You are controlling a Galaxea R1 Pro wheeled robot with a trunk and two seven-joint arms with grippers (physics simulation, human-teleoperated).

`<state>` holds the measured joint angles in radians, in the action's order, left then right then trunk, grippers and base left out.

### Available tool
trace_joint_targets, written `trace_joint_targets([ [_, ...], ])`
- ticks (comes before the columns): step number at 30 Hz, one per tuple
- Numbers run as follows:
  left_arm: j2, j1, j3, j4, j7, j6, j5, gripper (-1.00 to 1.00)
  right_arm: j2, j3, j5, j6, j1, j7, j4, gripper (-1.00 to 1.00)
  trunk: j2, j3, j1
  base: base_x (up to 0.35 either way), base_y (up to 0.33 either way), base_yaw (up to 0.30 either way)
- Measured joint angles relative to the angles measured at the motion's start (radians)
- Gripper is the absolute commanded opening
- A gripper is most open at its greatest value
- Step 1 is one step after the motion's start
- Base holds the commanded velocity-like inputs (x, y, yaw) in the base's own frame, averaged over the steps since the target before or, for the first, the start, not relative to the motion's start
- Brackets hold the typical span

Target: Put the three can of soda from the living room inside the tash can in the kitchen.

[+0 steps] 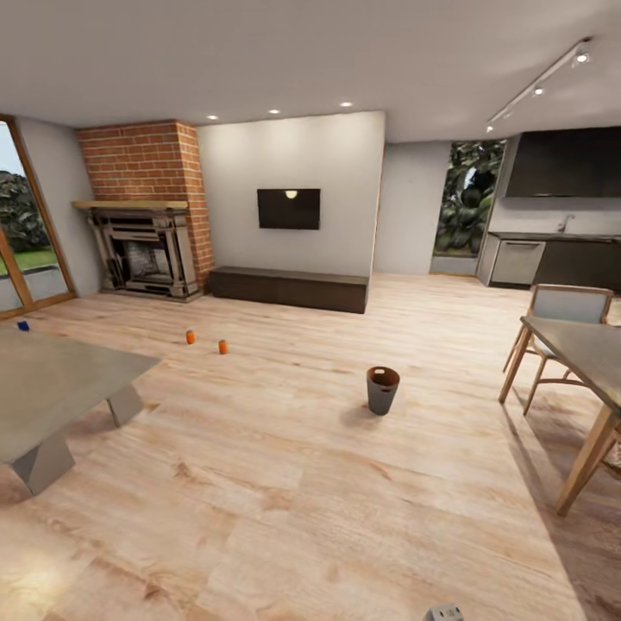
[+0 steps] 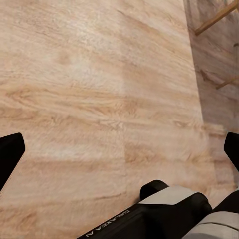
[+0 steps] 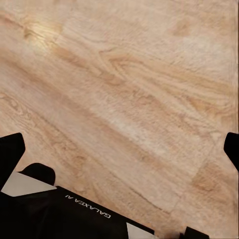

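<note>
Ahead of you on the plank floor (image 1: 285,483): two orange cans (image 1: 190,336) (image 1: 222,347) near the fireplace (image 1: 147,254), blue can (image 1: 23,326) beyond the grey tabletop (image 1: 52,388), trash can (image 1: 382,390) upright mid-room. Left end effector (image 2: 119,147) and right end effector (image 3: 119,147) both spread apart, empty.

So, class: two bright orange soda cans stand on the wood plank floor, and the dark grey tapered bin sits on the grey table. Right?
Not quite. The head view shows the dark grey tapered bin standing on the wood plank floor, not the grey table. The two bright orange soda cans are on the floor.
</note>
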<state>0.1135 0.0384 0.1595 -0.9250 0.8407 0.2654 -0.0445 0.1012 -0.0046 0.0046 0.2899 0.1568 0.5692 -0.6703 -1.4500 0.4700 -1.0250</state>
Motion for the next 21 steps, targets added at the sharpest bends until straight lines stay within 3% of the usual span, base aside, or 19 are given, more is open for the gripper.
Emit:
trace_joint_targets([
  [17, 0.000, 0.000, 0.001, 0.000, 0.000, 0.000, 0.000, 1.00, 0.000, 0.000, 0.000, 0.000, 0.000, 0.000, 0.000, 1.00, 0.000, 0.000, 0.000, 0.342, -0.166, -0.259],
  [21, 0.000, 0.000, 0.000, 0.000, 0.000, 0.000, 0.000, 1.00, 0.000, 0.000, 0.000, 0.000, 0.001, -0.001, 0.000, 1.00, 0.000, 0.000, 0.000, 0.341, -0.158, -0.137],
])
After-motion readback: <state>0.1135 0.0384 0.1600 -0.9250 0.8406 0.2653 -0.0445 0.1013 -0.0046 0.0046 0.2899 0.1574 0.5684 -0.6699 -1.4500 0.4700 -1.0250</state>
